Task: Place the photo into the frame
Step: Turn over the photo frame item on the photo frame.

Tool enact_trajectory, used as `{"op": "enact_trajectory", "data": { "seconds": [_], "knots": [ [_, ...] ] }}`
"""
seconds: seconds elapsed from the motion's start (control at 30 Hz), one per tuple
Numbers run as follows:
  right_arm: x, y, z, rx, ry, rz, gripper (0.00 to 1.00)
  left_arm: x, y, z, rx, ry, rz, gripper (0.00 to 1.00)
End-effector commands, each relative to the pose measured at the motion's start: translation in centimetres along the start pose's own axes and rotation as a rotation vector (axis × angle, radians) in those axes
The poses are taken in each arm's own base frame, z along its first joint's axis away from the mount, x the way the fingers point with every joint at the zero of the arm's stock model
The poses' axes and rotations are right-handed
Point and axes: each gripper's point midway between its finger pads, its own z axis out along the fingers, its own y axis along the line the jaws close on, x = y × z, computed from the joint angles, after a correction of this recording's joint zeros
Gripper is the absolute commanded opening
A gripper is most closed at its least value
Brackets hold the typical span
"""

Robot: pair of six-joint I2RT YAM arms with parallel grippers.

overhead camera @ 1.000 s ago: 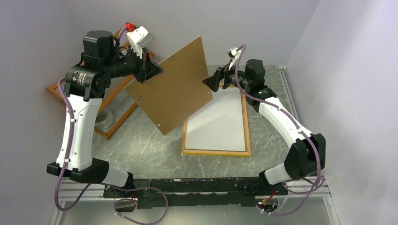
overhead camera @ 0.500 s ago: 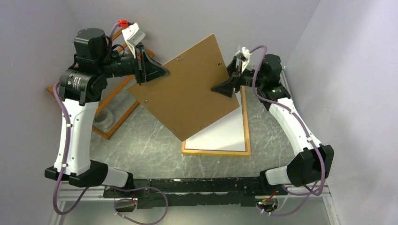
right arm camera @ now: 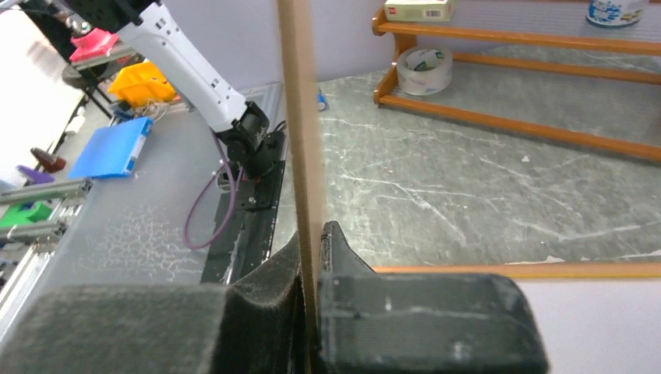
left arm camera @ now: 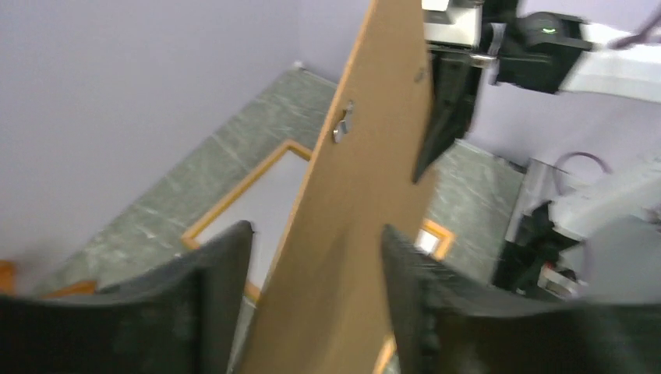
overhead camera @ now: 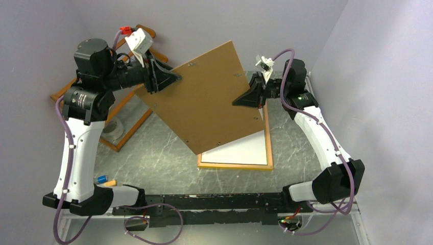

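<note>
Brown panel [left arm camera: 343,234] runs up the middle, tilted, sitting between the left gripper's [left arm camera: 312,253] dark fingers [left arm camera: 218,280]. There's a small metal clip [left arm camera: 341,125] on its face. Up top the right gripper [left arm camera: 436,132] pinches the far edge. Below, the orange-edged frame [left arm camera: 234,195] lies flat on the grey marbled surface [left arm camera: 156,210].

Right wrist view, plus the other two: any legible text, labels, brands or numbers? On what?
No text can be read in any view.
Box on the wooden rack: red and dark print, too small and blurred to read.
White container further along the same shelf: blue print, cropped by the picture's edge, unreadable.
Hardboard panel: bare, no lettering visible.
</note>
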Motion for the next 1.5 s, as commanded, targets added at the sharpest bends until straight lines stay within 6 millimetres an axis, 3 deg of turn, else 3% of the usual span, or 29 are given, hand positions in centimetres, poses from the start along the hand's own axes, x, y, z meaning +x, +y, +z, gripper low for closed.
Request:
{"op": "enact_trajectory", "data": {
  "seconds": [0.0,0.2,0.27,0.43,0.57,0.73,0.93,1.07,1.2,1.33,1.47],
  "knots": [
    [-2.8,-0.4,-0.7,0.164,-0.069,-0.035,0.00,-2.5,3.9,-0.7,-0.250,-0.106,0.080,0.91],
    [-2.4,-1.2,-1.8,0.266,-0.082,-0.018,0.00,-1.4,10.2,-3.0,-0.610,-0.108,0.110,0.94],
    [-2.2,-1.8,-2.2,0.299,-0.081,0.008,0.00,-1.4,11.5,-4.1,-0.706,-0.139,0.115,0.94],
    [-2.5,-5.2,-3.8,0.541,-0.126,0.144,0.00,-1.4,11.5,-6.0,-0.786,-0.225,0.144,0.94],
    [-0.7,-10.0,-6.3,0.784,-0.138,0.408,0.00,0.5,11.3,-5.7,-0.771,-0.234,0.099,0.94],
    [1.3,-11.8,-7.2,0.825,-0.202,0.634,0.00,5.2,12.2,-3.2,-0.733,-0.134,-0.095,0.91],
    [5.8,-12.8,-9.4,0.818,-0.225,0.912,0.00,12.6,12.8,0.5,-0.660,0.001,-0.347,0.94],
    [8.2,-12.7,-10.3,0.772,-0.200,0.987,0.00,18.1,12.4,3.0,-0.577,0.161,-0.494,0.94],
    [10.6,-12.5,-11.1,0.708,-0.155,1.062,0.00,23.4,13.1,3.9,-0.576,0.325,-0.560,0.94],
    [12.5,-12.6,-11.1,0.671,-0.105,1.086,0.00,26.8,12.2,6.5,-0.445,0.389,-0.681,0.94],
    [13.6,-13.0,-11.0,0.657,-0.092,1.097,0.00,31.0,12.5,8.2,-0.422,0.498,-0.825,0.93]
  ]
}}
